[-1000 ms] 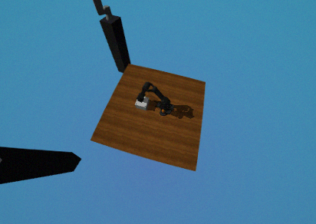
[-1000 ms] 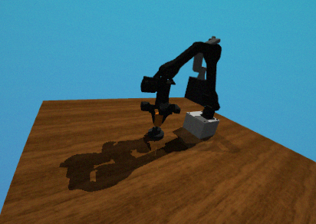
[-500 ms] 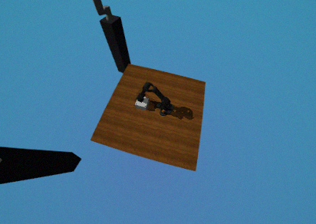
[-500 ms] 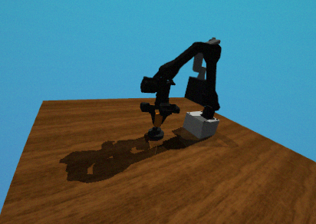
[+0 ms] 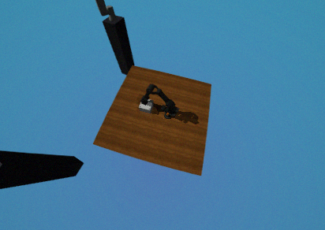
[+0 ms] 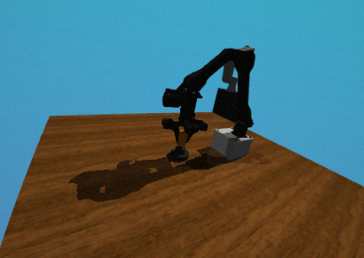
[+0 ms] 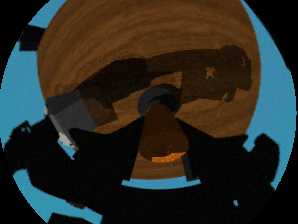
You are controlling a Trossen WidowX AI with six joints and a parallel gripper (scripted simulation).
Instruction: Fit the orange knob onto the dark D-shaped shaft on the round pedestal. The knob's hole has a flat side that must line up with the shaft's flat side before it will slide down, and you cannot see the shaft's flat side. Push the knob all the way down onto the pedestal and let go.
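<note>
The orange knob (image 6: 182, 139) (image 7: 163, 134) is upright between the fingers of my gripper (image 6: 182, 144) (image 7: 158, 119), which is shut on it and points straight down. No orange of the knob (image 5: 168, 114) shows in the top view. The dark round pedestal (image 6: 179, 155) (image 7: 144, 105) (image 5: 167, 116) stands directly below the knob, with the fingertips close over its top. The D-shaped shaft cannot be made out. The knob's lower end is hidden by the fingers, so how far it sits over the shaft cannot be told.
The arm's light grey base block (image 5: 146, 106) (image 6: 229, 147) (image 7: 75, 116) stands beside the pedestal on the wooden table (image 5: 144, 146) (image 6: 241, 212) (image 7: 150, 30). The arm's shadow falls across the wood around the pedestal. Large dark posts (image 5: 118, 43) (image 5: 34, 169) stand beyond the table's edges.
</note>
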